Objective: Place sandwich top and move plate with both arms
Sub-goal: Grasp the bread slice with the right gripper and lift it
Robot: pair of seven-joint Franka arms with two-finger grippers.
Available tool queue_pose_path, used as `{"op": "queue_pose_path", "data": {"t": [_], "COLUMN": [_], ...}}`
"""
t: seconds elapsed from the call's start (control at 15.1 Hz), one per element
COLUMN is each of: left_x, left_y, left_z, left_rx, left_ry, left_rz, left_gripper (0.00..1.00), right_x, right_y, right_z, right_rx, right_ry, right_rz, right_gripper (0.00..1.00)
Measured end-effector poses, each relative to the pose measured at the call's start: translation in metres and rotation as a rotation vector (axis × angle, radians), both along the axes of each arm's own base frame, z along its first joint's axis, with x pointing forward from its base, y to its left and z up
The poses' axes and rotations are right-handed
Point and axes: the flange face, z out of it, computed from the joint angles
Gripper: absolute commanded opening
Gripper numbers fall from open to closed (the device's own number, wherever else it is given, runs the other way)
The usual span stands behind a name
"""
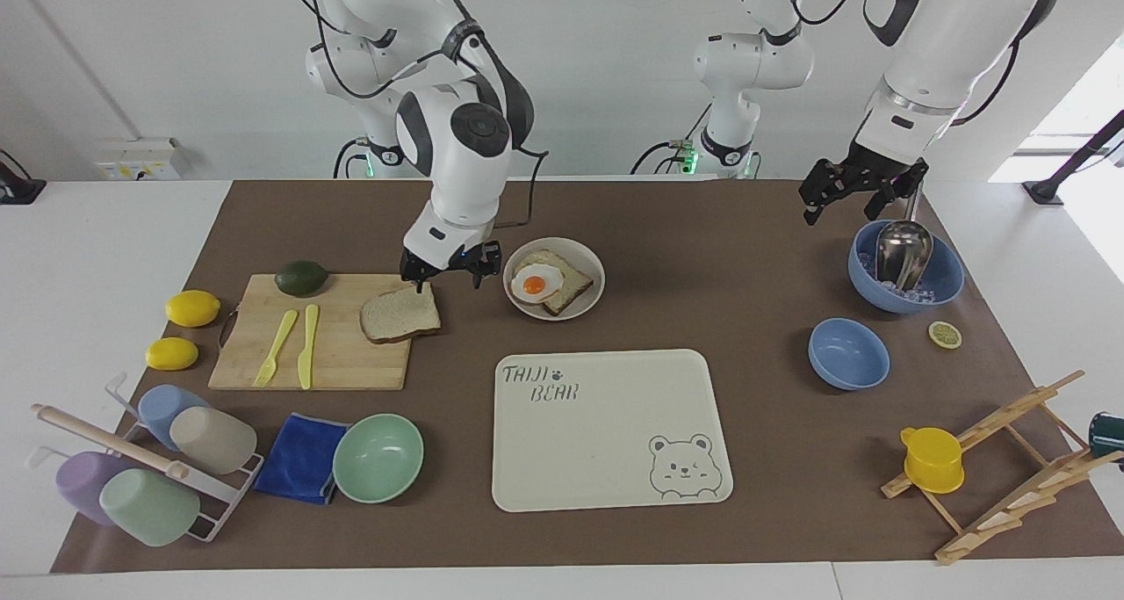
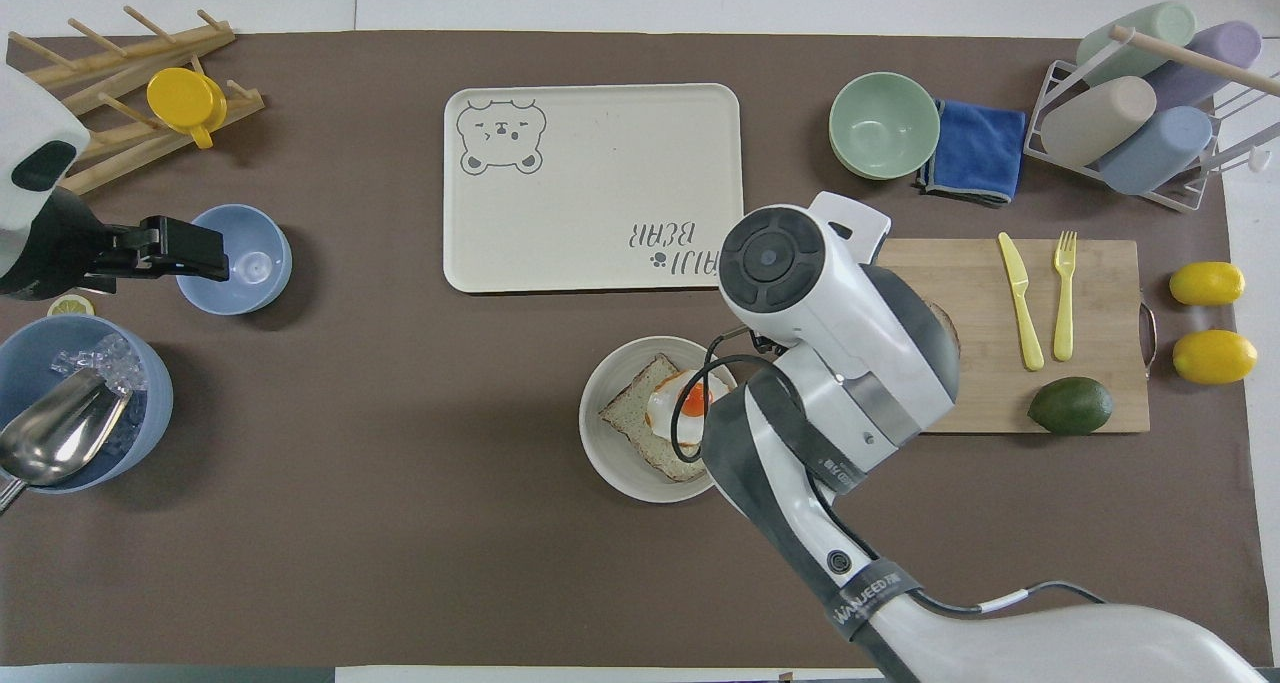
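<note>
Bare brown mat lay open between the small round cream plate [image 1: 555, 306] and the large rectangular cream tray [image 1: 606, 459], and across to the blue bowls. The right gripper [image 1: 450, 279] stood, fingers apart, low between that plate and the light brown bread slice [image 1: 399, 314] on the wooden cutting board [image 1: 351, 363], crowding that gap. The left gripper [image 1: 859, 198] hung over the mat beside the ice-filled blue bowl [image 1: 944, 284] and its upright metal scoop [image 1: 903, 250].

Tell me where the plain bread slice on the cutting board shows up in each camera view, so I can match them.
Facing view: the sandwich top lies on the cutting board's end beside the plate, under the right gripper.
Overhead view: almost wholly hidden by the right arm; only a crust edge shows on the cutting board.
Shared landmark: the avocado on the board's corner.
</note>
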Motion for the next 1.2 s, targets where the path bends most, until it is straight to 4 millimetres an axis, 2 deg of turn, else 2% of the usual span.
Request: {"op": "queue_pose_path", "data": {"t": [0.13,0.27,0.6,1.2], "left_x": [0.0,0.0,0.0,0.0], "left_y": [0.0,0.001,0.001,0.002], "left_z": [0.0,0.0,0.0,0.0], "left_rx": [0.0,0.0,0.0,0.0], "left_ry": [0.0,0.0,0.0,0.0], "left_rz": [0.001,0.001,0.002,0.003], "left_gripper": [1.0,1.0,1.0,1.0], "right_x": [-0.008,-0.008,-0.014,-0.024], "right_y": [0.01,0.013,0.006,-0.011], "right_z": [-0.016,-0.033,-0.062,-0.082], "right_rx": [-0.054,-0.068,-0.105,-0.16], "right_ry": [-0.002,-0.005,-0.003,0.001], "right_rz": [0.042,0.053,0.105,0.147], "right_gripper": [1.0,1.0,1.0,1.0]}}
